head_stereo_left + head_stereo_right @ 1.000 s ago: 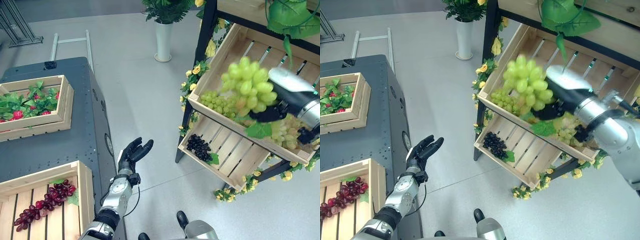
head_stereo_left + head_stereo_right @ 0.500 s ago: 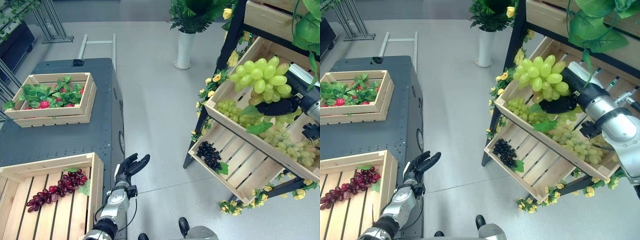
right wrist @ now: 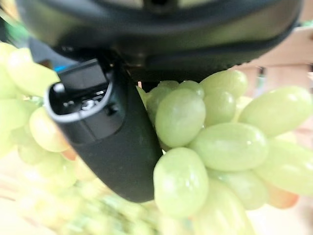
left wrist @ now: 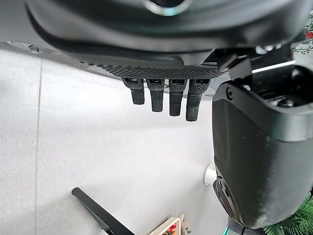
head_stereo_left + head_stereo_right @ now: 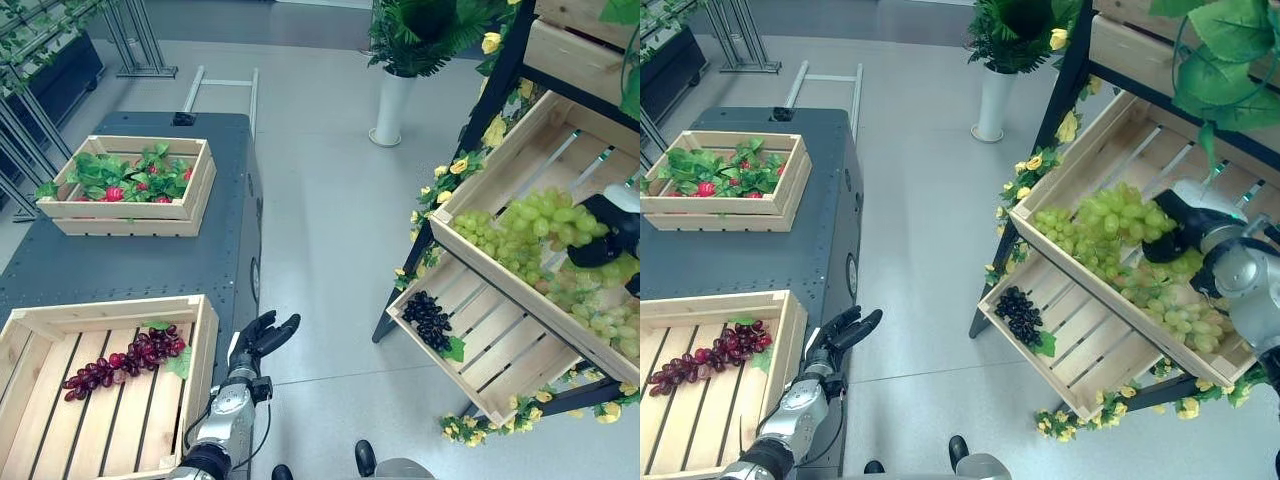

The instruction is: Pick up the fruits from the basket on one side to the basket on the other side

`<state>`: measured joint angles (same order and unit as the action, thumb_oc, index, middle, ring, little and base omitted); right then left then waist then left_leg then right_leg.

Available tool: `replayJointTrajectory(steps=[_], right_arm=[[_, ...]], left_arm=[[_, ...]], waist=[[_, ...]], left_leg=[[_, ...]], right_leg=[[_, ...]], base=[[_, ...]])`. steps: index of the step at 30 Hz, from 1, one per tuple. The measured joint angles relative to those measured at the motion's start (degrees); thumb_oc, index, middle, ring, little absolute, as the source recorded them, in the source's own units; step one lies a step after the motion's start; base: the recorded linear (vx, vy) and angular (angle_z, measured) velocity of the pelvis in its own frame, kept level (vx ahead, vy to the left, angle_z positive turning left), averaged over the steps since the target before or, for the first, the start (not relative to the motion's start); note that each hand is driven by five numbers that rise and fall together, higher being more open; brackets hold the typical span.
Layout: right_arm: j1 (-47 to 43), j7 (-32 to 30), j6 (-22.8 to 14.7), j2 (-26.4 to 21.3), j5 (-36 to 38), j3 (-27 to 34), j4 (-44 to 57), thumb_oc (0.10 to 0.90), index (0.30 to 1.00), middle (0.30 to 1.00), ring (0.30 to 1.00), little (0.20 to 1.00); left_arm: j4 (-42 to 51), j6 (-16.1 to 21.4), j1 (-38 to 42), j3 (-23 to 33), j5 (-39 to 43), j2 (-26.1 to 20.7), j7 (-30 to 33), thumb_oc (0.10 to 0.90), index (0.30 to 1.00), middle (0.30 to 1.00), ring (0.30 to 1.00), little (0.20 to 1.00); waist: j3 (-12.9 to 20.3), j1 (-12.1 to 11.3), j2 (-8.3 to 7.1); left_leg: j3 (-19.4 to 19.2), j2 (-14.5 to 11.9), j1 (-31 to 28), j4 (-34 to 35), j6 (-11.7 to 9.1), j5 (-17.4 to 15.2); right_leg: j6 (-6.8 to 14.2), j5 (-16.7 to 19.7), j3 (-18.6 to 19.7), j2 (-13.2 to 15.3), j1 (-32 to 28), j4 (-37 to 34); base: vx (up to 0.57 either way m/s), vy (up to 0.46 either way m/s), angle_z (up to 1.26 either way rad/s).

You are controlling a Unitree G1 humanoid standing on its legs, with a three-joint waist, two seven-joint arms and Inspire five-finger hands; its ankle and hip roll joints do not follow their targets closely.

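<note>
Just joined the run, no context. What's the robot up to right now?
The right hand is closed on a bunch of green grapes, held at the upper crate of the flower-trimmed shelf, among other green grapes there. The left hand hangs open beside the grey table, holding nothing. A crate on that table holds red grapes. The lower shelf crate has dark grapes.

Green grape bunch (image 5: 1127,213) in upper shelf crate (image 5: 1110,140), gripped by right robot hand (image 5: 1168,240); red grapes (image 5: 125,359) in near crate (image 5: 196,360).
</note>
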<state>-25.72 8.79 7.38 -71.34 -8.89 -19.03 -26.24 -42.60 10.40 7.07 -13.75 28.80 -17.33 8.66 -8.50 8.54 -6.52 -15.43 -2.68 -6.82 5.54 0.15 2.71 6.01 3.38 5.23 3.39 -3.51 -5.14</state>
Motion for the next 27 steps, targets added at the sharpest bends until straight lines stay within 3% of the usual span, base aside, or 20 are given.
replayJointTrajectory(steps=[11, 12, 13, 27], right_arm=[[-2.0, 0.0, 1.3, 2.4, 0.0, -0.1, -7.9, 0.400, 0.300, 0.300, 0.300, 0.300], [-2.0, 0.0, 1.3, 2.4, 0.0, -0.1, -8.4, 0.615, 0.622, 0.622, 0.622, 0.622], [-2.0, 0.0, 1.3, 2.4, 0.1, -0.1, -8.7, 0.800, 0.900, 0.900, 0.900, 0.900], [-2.0, -0.5, 1.7, 2.4, 0.1, 1.0, -4.7, 0.800, 0.900, 0.900, 0.900, 0.900]], left_arm=[[2.5, 0.0, 0.0, -2.2, 0.1, -0.9, -2.2, 0.800, 0.900, 0.900, 0.900, 0.900], [2.6, 0.0, 0.0, -2.6, 0.1, -1.0, -2.3, 0.800, 0.900, 0.900, 0.900, 0.900], [2.6, -0.1, 0.0, -3.0, 0.1, -1.2, -2.3, 0.800, 0.900, 0.900, 0.900, 0.900], [3.9, -0.1, 0.0, -3.9, 0.2, -1.4, -2.9, 0.800, 0.900, 0.900, 0.900, 0.900]], waist=[[0.0, -0.1, 0.36], [0.0, -0.2, 0.52], [0.0, -0.1, 0.70], [0.0, 1.2, 1.75]], left_leg=[[1.1, -0.1, 0.4, 0.0, 0.0, 0.3], [1.1, 0.0, 0.4, 0.0, 0.0, 0.3], [1.1, 0.0, 0.4, 0.0, 0.0, 0.3], [1.0, -0.1, 0.6, 0.0, 0.0, 0.3]], right_leg=[[-0.1, -0.1, -1.1, 0.0, -0.1, 0.0], [-0.1, -0.1, -1.1, 0.0, -0.1, 0.0], [-0.1, -0.1, -1.1, 0.0, 0.0, 0.0], [-0.2, -0.2, -0.9, 0.0, 0.2, 0.0]], base=[[0.00, 0.000, 0.04], [0.00, 0.000, 0.00], [0.00, 0.000, 0.00], [0.00, 0.000, 0.00]])
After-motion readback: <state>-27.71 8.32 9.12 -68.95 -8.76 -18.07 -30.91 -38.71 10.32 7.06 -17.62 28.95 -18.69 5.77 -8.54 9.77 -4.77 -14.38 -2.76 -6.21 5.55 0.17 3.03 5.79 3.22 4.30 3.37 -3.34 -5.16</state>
